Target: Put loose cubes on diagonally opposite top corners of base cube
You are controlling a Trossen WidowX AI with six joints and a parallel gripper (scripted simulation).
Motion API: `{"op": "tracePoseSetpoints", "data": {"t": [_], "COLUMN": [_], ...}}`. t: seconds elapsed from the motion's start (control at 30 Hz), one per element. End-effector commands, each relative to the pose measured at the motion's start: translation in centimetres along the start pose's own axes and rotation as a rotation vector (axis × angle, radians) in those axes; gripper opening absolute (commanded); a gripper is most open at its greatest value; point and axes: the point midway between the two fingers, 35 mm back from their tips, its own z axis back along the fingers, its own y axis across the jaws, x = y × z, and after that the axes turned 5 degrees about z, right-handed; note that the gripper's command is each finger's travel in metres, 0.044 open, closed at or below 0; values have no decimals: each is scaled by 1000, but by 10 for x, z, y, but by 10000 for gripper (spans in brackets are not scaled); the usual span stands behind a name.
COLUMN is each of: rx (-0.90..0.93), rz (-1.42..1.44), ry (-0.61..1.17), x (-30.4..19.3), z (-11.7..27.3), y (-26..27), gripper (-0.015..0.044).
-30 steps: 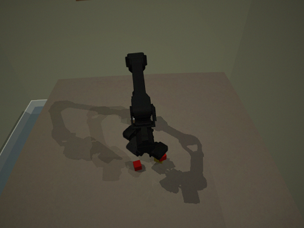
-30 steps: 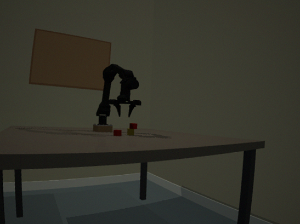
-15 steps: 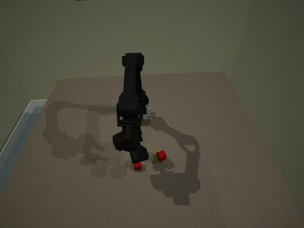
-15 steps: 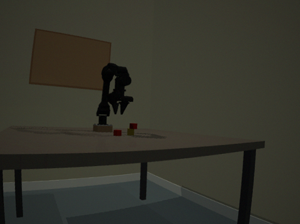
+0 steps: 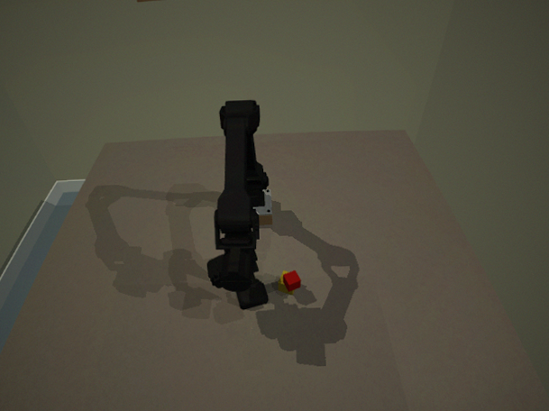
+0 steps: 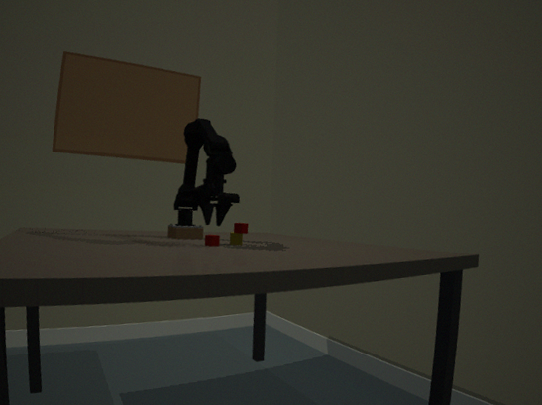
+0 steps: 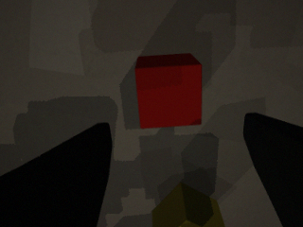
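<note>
The yellow base cube (image 5: 283, 285) (image 6: 236, 238) (image 7: 168, 213) stands on the table. One red cube (image 5: 291, 280) (image 6: 240, 227) rests on its top, looks level and overhangs toward the right in the top and exterior views; it is outside the wrist view. The other red cube (image 6: 212, 239) (image 7: 170, 96) sits on the table beside the base, left of it in the exterior view, and is hidden behind the arm in the top view. My gripper (image 6: 213, 224) (image 7: 178, 129) is open and empty, pointing down above the table cube, its fingertips spread wider than that cube.
The arm's mounting block (image 5: 265, 219) (image 6: 186, 232) is behind the cubes. The table edge (image 6: 271, 280) runs across the front in the exterior view. Arm shadows fall around the cubes. A framed board (image 6: 125, 108) hangs on the wall.
</note>
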Motion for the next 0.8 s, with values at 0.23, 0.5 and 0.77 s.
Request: {"op": "tracePoseSetpoints", "data": {"t": [0.23, 0.5, 0.77], "rx": [5, 5, 5], "rz": [-3, -3, -3], "ry": [-8, -7, -7], "x": [1, 1, 1], "z": [-18, -31, -44], "y": [0, 0, 0], "gripper": [265, 265, 265]}}
